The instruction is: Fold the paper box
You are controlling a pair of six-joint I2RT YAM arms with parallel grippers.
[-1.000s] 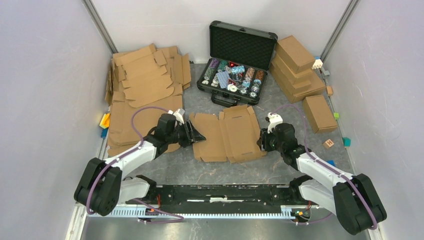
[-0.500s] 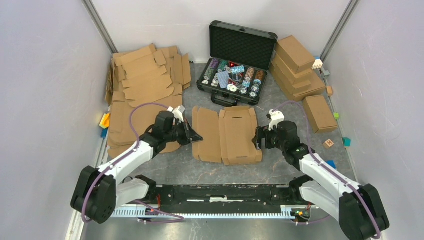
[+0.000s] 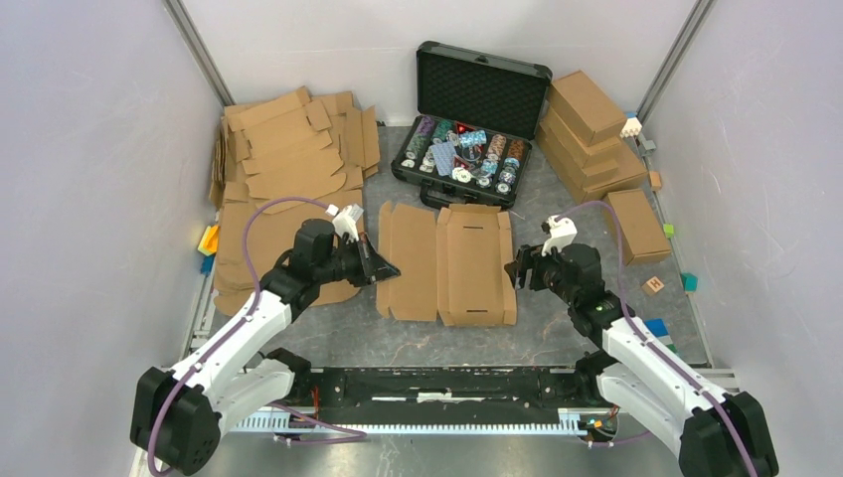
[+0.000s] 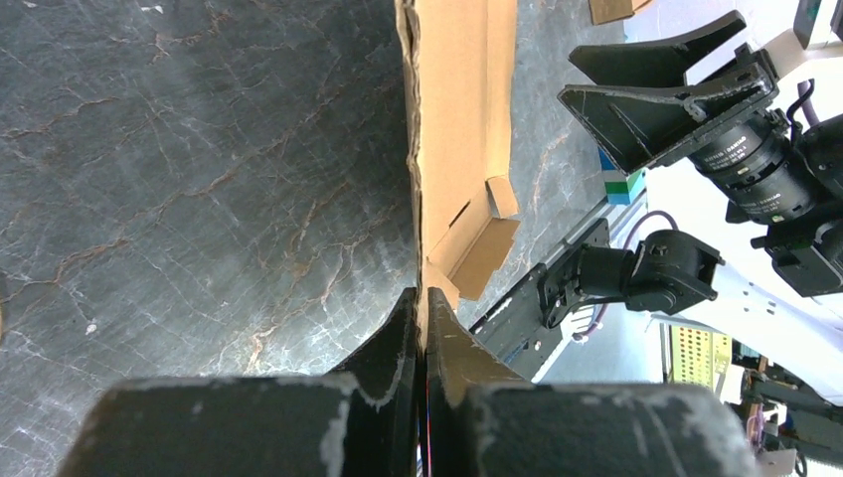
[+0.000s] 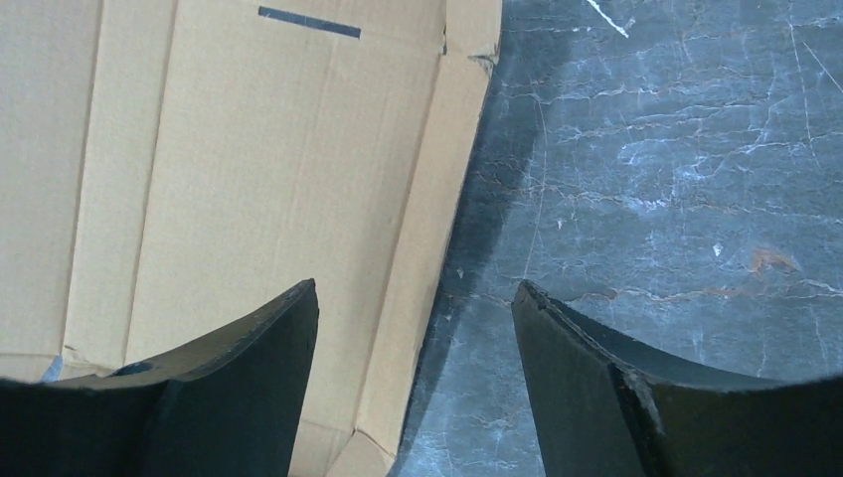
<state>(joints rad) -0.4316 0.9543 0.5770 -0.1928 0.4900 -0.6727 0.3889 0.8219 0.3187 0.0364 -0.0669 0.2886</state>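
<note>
Left gripper [image 4: 422, 298] is clamped tight, both fingers pressed together on the left edge of the paper box [image 3: 447, 263]. From the left wrist the card runs edge-on straight out of the pinch, thin as a line.

Over to the right gripper [image 5: 416, 290]: jaws spread wide, nothing in them. One finger [image 5: 249, 368] hangs over the brown card, the other over bare table [image 5: 676, 199], and the box's right side flap runs up between the two. Whether either tip touches the card, I can't tell from here. A narrow dark slot [image 5: 309, 22] shows near the top of that panel.

Pulling out to the overhead view, the paper box is held opened out above the middle of the dark marbled table, spread between the two grippers. It has a narrower panel on the left and the wider main panel on the right.

Just behind it sits an open black case [image 3: 484, 89] filled with rows of coloured chips, its front edge near the box's far flaps. Far left, a heap of flat cardboard blanks [image 3: 288, 169] spreads along the wall, reaching down beside the left arm. Far right there's a stack of finished brown boxes [image 3: 589, 134], and one more closed box [image 3: 634, 225] lying alone just in front of it. A few small coloured blocks [image 3: 689, 282] dot the right edge.
</note>
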